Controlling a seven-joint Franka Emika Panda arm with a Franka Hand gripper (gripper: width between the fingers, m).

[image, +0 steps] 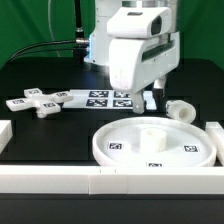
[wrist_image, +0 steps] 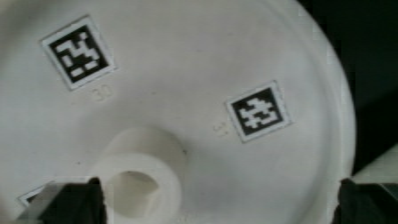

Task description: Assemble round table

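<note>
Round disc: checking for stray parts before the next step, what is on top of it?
Only its raised centre hub and square tags show on the round disc; inside the hub's hole is visible.

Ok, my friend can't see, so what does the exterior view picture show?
A white robot hand hangs over a black table; nearer the camera, a big white round disc lies flat. A cross-shaped piece lies toward the exterior view's left, a short cylinder leg toward its right.
</note>
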